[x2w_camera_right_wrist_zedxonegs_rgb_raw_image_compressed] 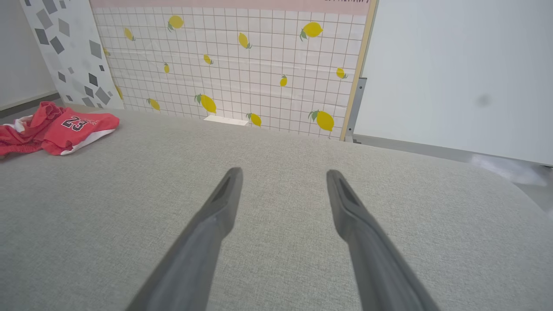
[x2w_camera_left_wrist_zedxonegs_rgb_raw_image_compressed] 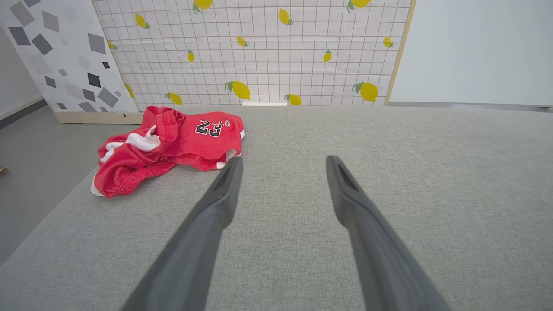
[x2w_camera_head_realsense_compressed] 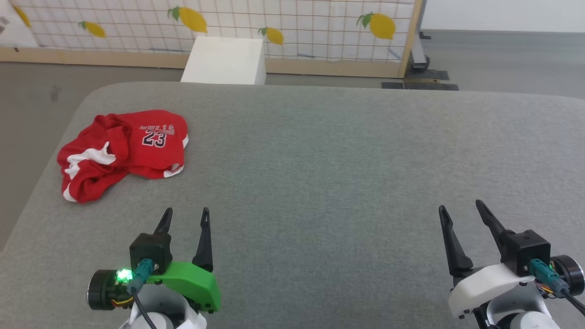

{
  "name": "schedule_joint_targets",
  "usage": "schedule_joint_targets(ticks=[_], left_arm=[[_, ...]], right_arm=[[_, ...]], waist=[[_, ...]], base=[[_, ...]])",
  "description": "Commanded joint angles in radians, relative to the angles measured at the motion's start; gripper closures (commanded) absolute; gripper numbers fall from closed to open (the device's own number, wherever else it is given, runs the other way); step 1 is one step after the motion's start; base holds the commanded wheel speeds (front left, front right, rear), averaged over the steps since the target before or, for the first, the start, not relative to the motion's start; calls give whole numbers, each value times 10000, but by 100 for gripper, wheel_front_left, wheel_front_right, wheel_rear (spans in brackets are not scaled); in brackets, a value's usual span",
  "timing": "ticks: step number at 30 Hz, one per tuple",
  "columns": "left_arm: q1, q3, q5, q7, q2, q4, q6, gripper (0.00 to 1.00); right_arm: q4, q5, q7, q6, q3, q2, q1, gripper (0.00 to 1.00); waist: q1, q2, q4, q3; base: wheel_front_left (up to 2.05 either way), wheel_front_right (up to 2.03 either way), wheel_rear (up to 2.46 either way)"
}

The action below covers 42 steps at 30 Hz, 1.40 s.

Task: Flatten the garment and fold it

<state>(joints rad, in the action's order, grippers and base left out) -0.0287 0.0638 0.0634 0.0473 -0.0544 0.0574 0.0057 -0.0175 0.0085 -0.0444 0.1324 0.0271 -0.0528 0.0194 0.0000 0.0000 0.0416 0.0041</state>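
Head view is showing the garment (x2w_camera_head_realsense_compressed: 123, 153) lying in a crumpled heap on the grey counter (x2w_camera_head_realsense_compressed: 320, 160), near its far corner on the robot's left. One red panel is facing up, with the "23" print reading upright from the robot's side. The white stripes are bunching into folds at the heap's left. Only the part with the print is lying fairly flat.

The left end effector (x2w_camera_head_realsense_compressed: 186, 212) is sitting over the near part of the counter, fingers spread wide and holding nothing. It is the nearer of the two to the garment, but is not touching it. In the left wrist view the heap is lying beyond and to the left of the left fingertip. The right end effector (x2w_camera_head_realsense_compressed: 460, 205) is sitting at the near right, fingers likewise spread wide and empty. It is well apart from the garment, which is showing at the far left of the right wrist view.

Progress assessment: the task appears to be at its very start, with neither flattening nor folding showing any result. Outstanding work, judging from this layout:
- reaching and gripping the heap
- drawing it toward the middle of the counter
- spreading both legs flat
- folding

A white box (x2w_camera_head_realsense_compressed: 224, 59) is standing beyond the counter, in front of a lemon-print panel (x2w_camera_head_realsense_compressed: 297, 27).
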Motion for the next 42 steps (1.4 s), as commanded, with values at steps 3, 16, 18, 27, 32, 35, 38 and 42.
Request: schedule_joint_targets(ticks=[3, 16, 18, 27, 32, 35, 38, 42], left_arm=[[-258, 70, 217, 184, -19, 107, 115, 0], [-362, 248, 521, 458, -40, 306, 263, 0], [-370, 259, 567, 499, -46, 331, 287, 0], [-370, 308, 748, 681, -66, 415, 370, 0], [-386, 369, 843, 786, -71, 492, 398, 0], [-402, 402, 895, 846, -72, 536, 422, 0], [-421, 430, 950, 909, -77, 584, 443, 0], [-436, 445, 1026, 991, -99, 637, 472, 0]], right_arm=[[-39, 51, -132, -4, 10, 7, -63, 0], [-83, 16, -321, -6, 70, 9, -131, 0], [-91, 3, -352, -6, 68, 10, -143, 0], [-136, -61, -494, -7, 90, 11, -186, 0], [-153, -64, -572, -8, 101, 13, -180, 0], [-170, -59, -612, -9, 102, 13, -192, 0], [-194, -48, -661, -9, 97, 14, -206, 0], [-233, -40, -732, -9, 90, 15, -218, 0]], waist=[[0, 0, 357, 35], [0, 0, 1588, 128], [0, 0, 1762, 133], [0, 0, 2397, 149], [0, 0, 2698, 145], [0, 0, 2848, 153], [0, 0, 2993, 165], [0, 0, 3157, 182]], base=[[0, 0, 0], [0, 0, 0], [0, 0, 0], [0, 0, 0], [0, 0, 0], [0, 0, 0], [0, 0, 0], [0, 0, 0]])
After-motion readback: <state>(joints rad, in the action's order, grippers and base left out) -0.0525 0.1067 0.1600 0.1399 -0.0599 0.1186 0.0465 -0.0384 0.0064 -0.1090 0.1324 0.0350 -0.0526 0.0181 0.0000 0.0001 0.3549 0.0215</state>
